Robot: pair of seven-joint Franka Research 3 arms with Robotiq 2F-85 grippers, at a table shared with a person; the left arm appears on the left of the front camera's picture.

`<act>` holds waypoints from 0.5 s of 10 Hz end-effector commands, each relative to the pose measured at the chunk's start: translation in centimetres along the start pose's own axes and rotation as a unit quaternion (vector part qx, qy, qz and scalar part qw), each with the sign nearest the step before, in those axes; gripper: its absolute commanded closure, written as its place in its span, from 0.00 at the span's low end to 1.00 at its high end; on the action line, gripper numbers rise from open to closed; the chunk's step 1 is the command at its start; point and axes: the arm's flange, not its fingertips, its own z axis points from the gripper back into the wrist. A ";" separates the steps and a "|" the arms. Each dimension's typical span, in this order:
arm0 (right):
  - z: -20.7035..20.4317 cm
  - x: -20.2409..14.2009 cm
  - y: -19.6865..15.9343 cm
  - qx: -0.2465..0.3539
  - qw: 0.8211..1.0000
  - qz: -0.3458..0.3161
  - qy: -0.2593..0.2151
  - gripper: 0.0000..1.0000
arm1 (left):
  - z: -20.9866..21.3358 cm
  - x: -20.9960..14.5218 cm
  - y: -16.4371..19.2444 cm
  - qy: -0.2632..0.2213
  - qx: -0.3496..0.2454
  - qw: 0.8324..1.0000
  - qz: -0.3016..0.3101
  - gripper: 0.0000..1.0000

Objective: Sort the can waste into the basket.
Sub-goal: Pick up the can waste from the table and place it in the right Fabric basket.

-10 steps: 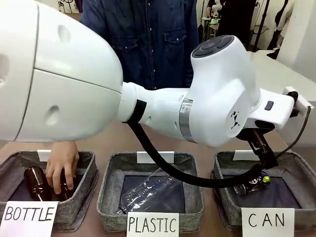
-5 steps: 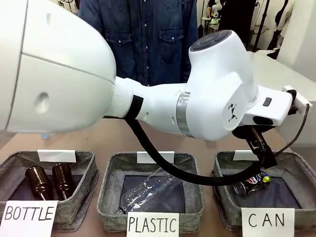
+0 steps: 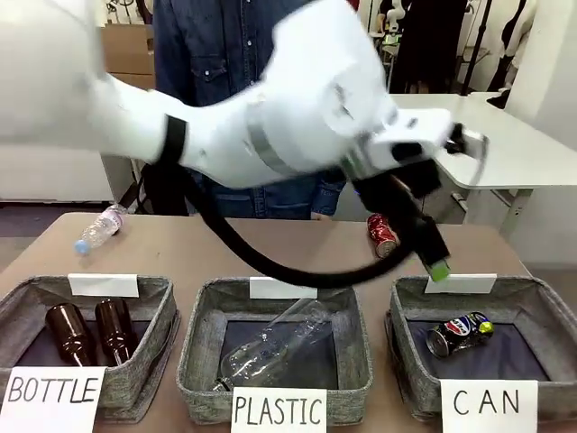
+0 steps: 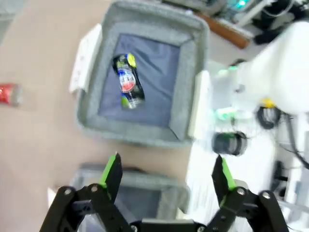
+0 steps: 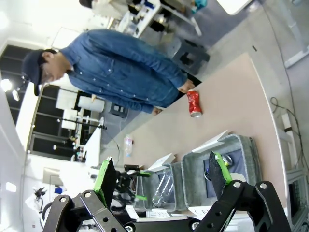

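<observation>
**Left hand.** The left hand [image 3: 425, 242] hangs above the far rim of the CAN basket [image 3: 544, 301]. Its arm crosses from the left side and is blurred. In the left wrist view, the left hand [image 4: 167, 171] is released: the green pads stand wide apart with nothing between them.

**Right hand.** The right hand [image 5: 161, 169] is raised well above the worktop [image 3: 207, 248]. It is released and grasps nothing.

**Can waste.**
- The blue can [image 3: 458, 334] lies on its side on the dark bottom of the CAN basket, nearer the left wall. In the left wrist view, the blue can [image 4: 128, 80] lies within the CAN basket [image 4: 192, 82], clear of the pads.
- The red can [image 3: 381, 234] lies on the worktop beyond the CAN basket, outside it. In the front view it appears just beside the left hand's black fingers; in the left wrist view the red can [image 4: 8, 94] is well apart from the pads.

**Other items.**
- The PLASTIC basket [image 3: 200, 361] holds a clear bottle [image 3: 275, 347].
- The BOTTLE basket [image 3: 151, 374] holds two brown bottles [image 3: 88, 330].
- A small bottle [image 3: 99, 227] lies on the worktop at far left.
- A person [image 3: 234, 54] stands at the far side.
</observation>
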 end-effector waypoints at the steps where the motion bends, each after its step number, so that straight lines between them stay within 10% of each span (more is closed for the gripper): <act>1: 0.4 0.1 0.3 -0.001 1.000 -0.006 -0.004 0.00 | 10.0 -6.7 -1.2 -0.025 -0.059 0.996 0.055 0.04; 5: 0.4 0.1 0.3 -0.001 1.000 -0.006 -0.004 0.00 | 25.9 -26.5 0.1 -0.171 -0.027 0.944 0.281 0.04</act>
